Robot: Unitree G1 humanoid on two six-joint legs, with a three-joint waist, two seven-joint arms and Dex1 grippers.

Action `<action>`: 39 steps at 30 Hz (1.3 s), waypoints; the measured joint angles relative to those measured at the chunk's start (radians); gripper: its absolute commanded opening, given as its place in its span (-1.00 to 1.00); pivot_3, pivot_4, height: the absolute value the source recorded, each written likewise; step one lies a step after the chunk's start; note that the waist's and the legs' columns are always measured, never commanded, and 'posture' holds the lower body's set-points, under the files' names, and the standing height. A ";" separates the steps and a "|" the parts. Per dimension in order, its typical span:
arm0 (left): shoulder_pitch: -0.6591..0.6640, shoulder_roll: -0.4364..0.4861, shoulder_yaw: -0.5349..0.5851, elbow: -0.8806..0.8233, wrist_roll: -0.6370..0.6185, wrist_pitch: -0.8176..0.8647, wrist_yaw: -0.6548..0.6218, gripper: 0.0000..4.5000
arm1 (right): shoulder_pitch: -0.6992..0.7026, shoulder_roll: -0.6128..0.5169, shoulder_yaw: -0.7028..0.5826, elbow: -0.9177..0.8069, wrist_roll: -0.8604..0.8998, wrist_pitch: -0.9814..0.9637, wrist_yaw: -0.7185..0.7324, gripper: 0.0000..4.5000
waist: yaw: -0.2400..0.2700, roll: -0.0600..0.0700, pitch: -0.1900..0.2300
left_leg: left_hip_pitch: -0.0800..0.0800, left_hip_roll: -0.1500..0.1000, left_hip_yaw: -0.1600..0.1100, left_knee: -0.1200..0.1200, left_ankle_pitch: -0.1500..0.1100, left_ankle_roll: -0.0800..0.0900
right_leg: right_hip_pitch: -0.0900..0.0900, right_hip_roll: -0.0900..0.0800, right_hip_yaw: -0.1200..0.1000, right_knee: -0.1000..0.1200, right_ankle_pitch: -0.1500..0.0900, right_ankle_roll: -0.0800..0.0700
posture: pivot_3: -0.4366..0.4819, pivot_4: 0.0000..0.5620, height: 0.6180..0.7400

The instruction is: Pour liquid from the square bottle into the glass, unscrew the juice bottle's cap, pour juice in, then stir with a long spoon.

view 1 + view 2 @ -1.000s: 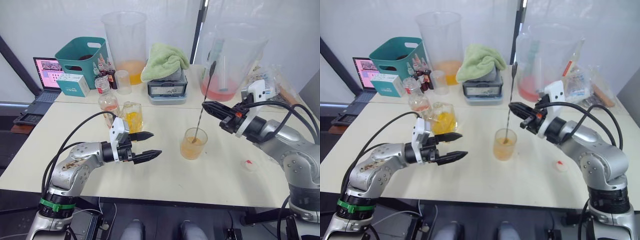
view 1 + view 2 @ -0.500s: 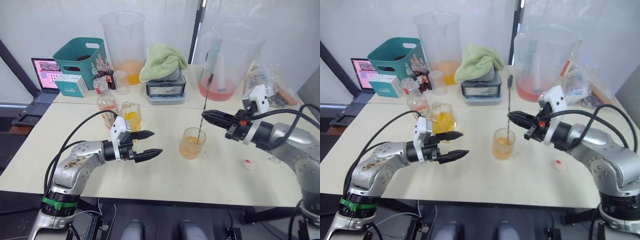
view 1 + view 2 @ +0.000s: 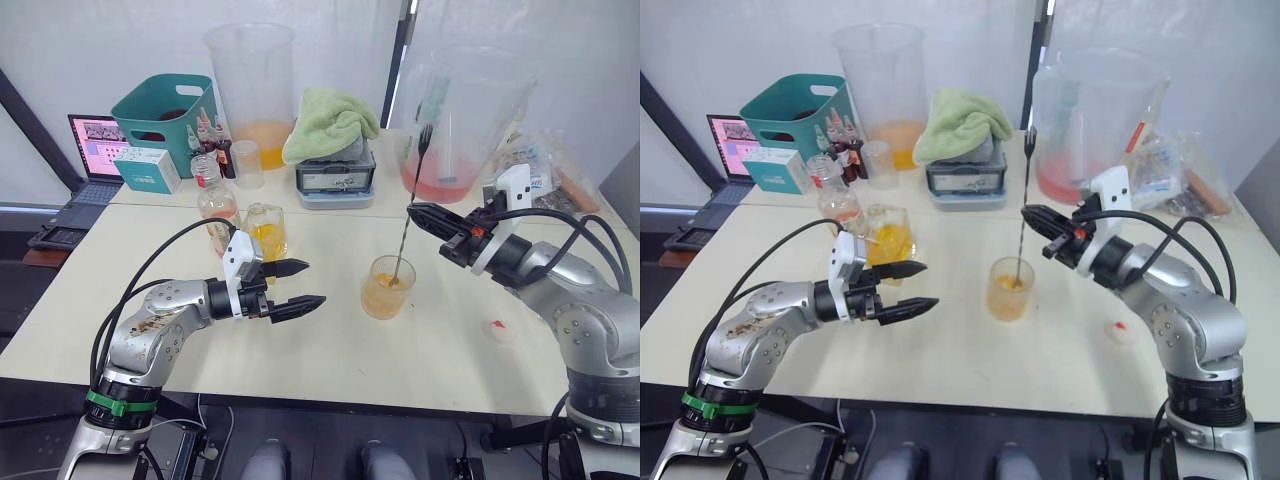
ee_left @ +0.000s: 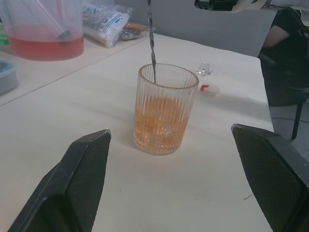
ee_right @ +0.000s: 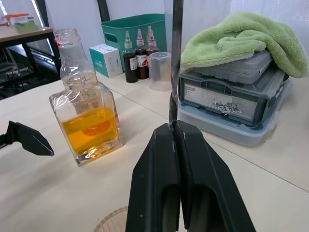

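My matt black jaws pinch the twisted, shiny metal long spoon (image 3: 410, 205) standing in the ribbed clear glass (image 4: 165, 109), on a smooth matt cream desk (image 3: 330, 350) near fluffy green cloth (image 3: 330, 118).

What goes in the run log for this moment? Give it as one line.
step: stirring | right gripper: shut on long spoon, bowl end in glass | left gripper: open, empty | cap: on table

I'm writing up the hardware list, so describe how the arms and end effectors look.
Both arms have silver-grey metal shells with black joints and loose black cables looping alongside. The left arm carries a green band near its base and scuffed brownish marks. Each end effector, left and right, has two tapered black fingers behind a white wrist block; the right shows a small red spot.
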 measured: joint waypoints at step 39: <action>-0.033 -0.010 -0.001 0.017 0.021 -0.019 0.000 0.88 | 0.008 0.063 0.000 -0.086 0.096 0.065 0.022 -1.00 | -0.008 0.000 0.000 | 0.001 0.000 -0.001 0.000 0.000 0.000 | 0.000 0.001 -0.001 0.002 0.000 0.000 | -0.05 -0.47 1.00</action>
